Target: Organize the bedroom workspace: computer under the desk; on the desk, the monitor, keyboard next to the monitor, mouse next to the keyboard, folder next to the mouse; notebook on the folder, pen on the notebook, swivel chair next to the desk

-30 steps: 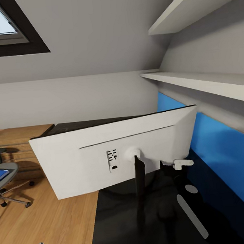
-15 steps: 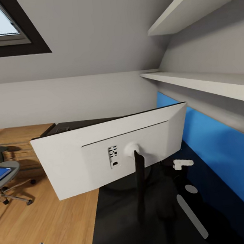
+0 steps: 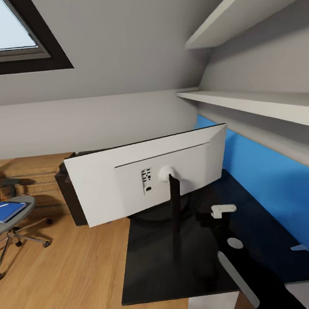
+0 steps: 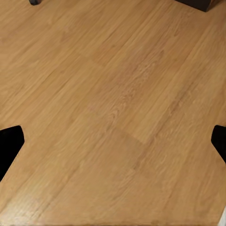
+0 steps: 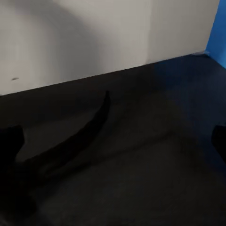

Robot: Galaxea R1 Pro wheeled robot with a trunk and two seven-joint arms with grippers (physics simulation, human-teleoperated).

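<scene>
The monitor [image 3: 147,181] stands on the black counter [image 3: 151,273], white back toward the head camera, its thin stand [image 3: 176,218] planted near the counter's middle. It tilts, the end away from the blue wall panel [image 3: 271,186] hanging lower and overhanging the counter edge above the wood floor [image 3: 67,276].

Well apart from the monitor, across the floor, the chair [image 3: 7,220] carries the blue folder [image 3: 6,211] on its seat. The chair is cut by the frame edge.

Judged step: setting the monitor on the counter. The next move calls for confirming it stands steady, then turning toward the other items.

The right arm [image 3: 236,264] reaches over the counter just beside the stand. In the right wrist view the dark fingers [image 5: 9,141] sit wide apart at the frame edges, gripping nothing, with the stand foot [image 5: 89,127] between them. The left fingers [image 4: 9,146] are likewise spread, empty above bare floor.

The screen face is hidden. The dark box [image 3: 73,195] behind the monitor's low end is hard to identify.
</scene>
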